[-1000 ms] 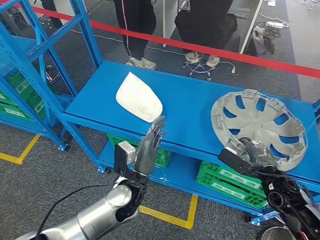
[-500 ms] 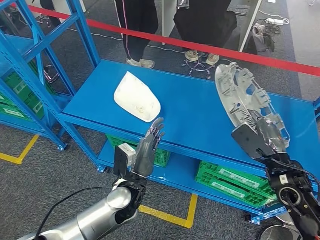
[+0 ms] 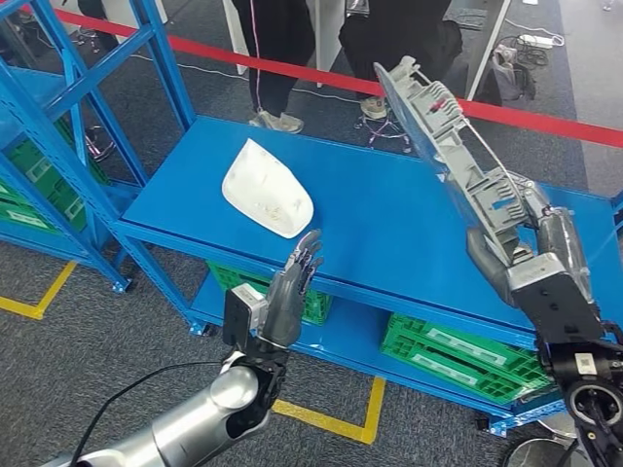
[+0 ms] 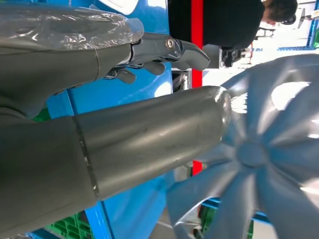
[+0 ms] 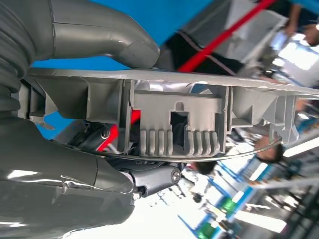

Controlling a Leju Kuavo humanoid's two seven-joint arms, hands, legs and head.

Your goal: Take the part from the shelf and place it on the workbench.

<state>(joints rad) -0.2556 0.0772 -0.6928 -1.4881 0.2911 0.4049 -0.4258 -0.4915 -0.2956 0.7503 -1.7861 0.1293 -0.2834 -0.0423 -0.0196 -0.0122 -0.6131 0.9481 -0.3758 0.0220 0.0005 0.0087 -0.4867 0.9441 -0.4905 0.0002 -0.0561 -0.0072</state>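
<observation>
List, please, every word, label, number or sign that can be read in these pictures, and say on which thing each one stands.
No text can be read in these pictures.
White labels on the green crates under the blue shelf: too small and blurred to read.
Silver wheel cover, which the right hand holds: no lettering visible.
White part on the shelf: no print, only faint marks.
Left hand: no marking readable.

white cover (image 3: 268,190), green crates (image 3: 448,355), red tape (image 3: 309,73).

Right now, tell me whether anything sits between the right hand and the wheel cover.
Nothing does: the right hand already grips the wheel cover by its rim, tilted up off the blue shelf. The left hand is apart from it.
</observation>
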